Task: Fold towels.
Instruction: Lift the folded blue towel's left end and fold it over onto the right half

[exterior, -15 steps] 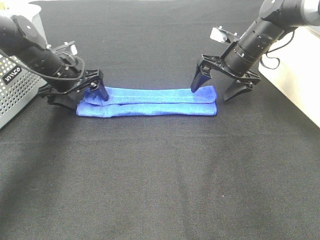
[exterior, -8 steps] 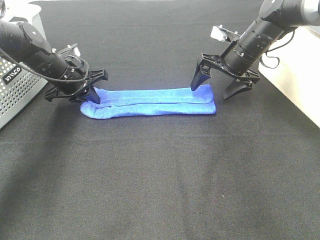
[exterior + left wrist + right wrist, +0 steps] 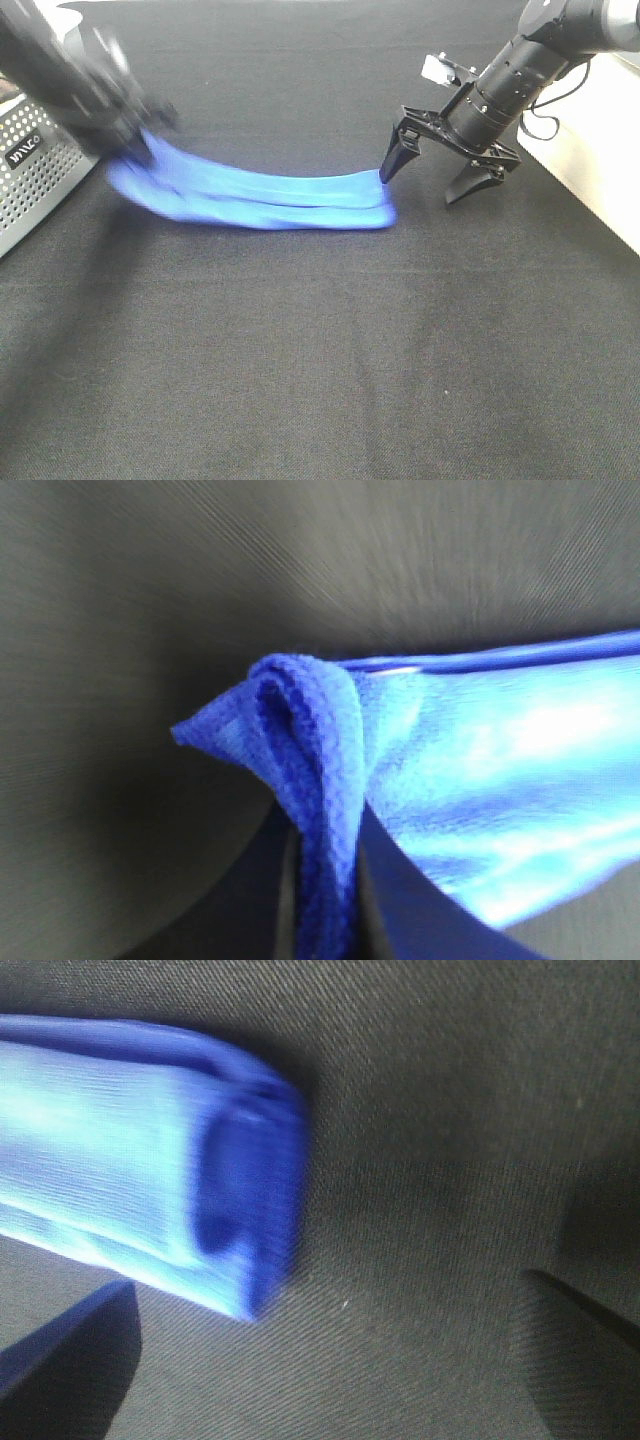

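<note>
Towel (image 3: 280,196) dragged leftward, its end pinched by left tool (image 3: 138,140).

The towel (image 3: 285,190) is soft, nubbly blue cloth with a slight sheen; the bench (image 3: 320,360) wears matt black, finely woven fabric.

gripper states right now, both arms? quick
Left gripper: closed, pinching one end of the blue towel.
Right gripper: open, holding nothing; the towel's other end lies just by one of its fingertips.
</note>
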{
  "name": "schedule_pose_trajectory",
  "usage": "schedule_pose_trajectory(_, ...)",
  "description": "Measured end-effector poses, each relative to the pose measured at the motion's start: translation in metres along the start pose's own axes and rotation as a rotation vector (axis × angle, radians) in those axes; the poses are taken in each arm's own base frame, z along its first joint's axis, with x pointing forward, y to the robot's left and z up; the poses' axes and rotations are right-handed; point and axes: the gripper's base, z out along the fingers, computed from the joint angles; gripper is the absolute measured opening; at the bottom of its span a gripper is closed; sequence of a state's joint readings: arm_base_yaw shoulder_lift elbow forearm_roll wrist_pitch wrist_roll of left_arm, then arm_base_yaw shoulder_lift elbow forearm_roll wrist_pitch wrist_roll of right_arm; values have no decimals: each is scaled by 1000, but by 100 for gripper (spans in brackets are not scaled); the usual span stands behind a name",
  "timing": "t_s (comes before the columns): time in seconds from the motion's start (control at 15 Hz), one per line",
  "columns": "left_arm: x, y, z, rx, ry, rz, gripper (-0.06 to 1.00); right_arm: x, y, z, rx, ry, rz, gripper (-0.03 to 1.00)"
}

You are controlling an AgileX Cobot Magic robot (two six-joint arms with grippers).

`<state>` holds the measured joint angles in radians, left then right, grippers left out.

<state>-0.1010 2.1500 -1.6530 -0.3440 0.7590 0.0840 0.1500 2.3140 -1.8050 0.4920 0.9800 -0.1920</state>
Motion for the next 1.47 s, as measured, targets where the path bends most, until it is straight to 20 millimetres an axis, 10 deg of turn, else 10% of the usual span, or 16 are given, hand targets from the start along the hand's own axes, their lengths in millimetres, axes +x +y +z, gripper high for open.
schedule_pose_trajectory(0.4,-9,-89,-47,87,41,10,8,3,9,-16,-24,29,16,93)
schedule_pose_trajectory(0.8,17,-171,16,152,70,-2,11,6,37,-90,1,-77,-75,93)
schedule_pose_trajectory(1.0,21,-187,35,169,59,-32,28,7,41,-100,5,-92,-79,93)
schedule_pose_trajectory(1.2,20,-200,51,236,-3,-118,69,8,39,-102,41,-88,-62,93)
schedule_pose_trajectory(1.47,3,-202,36,284,-69,-111,75,8,36,-103,66,-85,-68,93)
